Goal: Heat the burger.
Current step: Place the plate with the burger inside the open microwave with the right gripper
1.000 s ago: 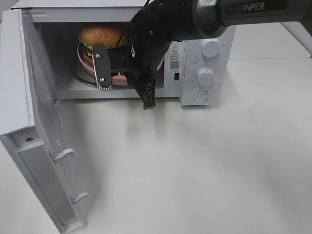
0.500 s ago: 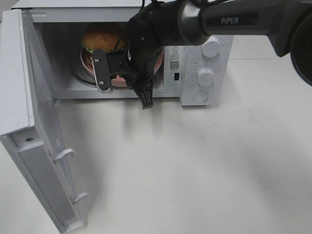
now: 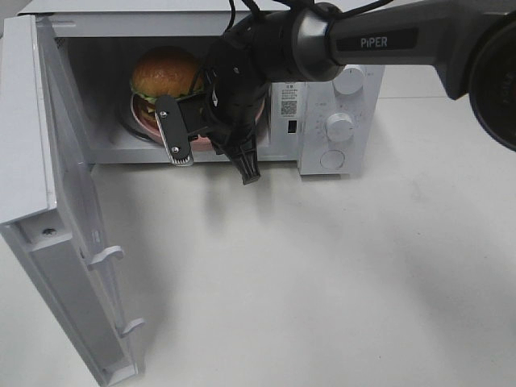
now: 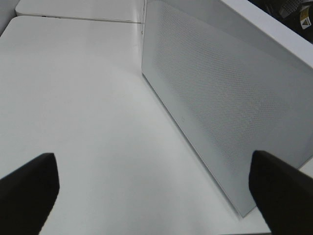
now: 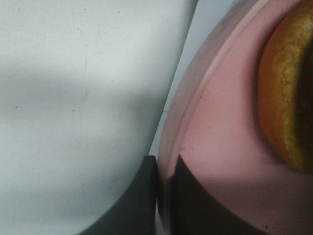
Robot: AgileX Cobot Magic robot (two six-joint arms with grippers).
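The burger [image 3: 165, 71], with a golden-brown bun and a green lettuce frill, sits on a round pink plate [image 3: 143, 121] inside the open white microwave [image 3: 339, 97]. My right gripper [image 3: 179, 153] reaches into the cavity mouth from the right. In the right wrist view its two dark fingers [image 5: 132, 205] pinch the plate's rim [image 5: 171, 142] between them, and the bun's edge [image 5: 286, 98] shows beside them. My left gripper [image 4: 156, 191] is open and empty over bare table. It does not show in the exterior view.
The microwave door [image 3: 56, 210] is swung wide open toward the front left. The control knobs [image 3: 340, 126] are on the microwave's right panel. A white perforated panel [image 4: 230, 107] stands close to the left gripper. White table [image 3: 322, 282] spreads in front.
The right gripper went slightly deeper into the cavity, then came back a little toward the front. The plate and burger now sit a little lower in the cavity.
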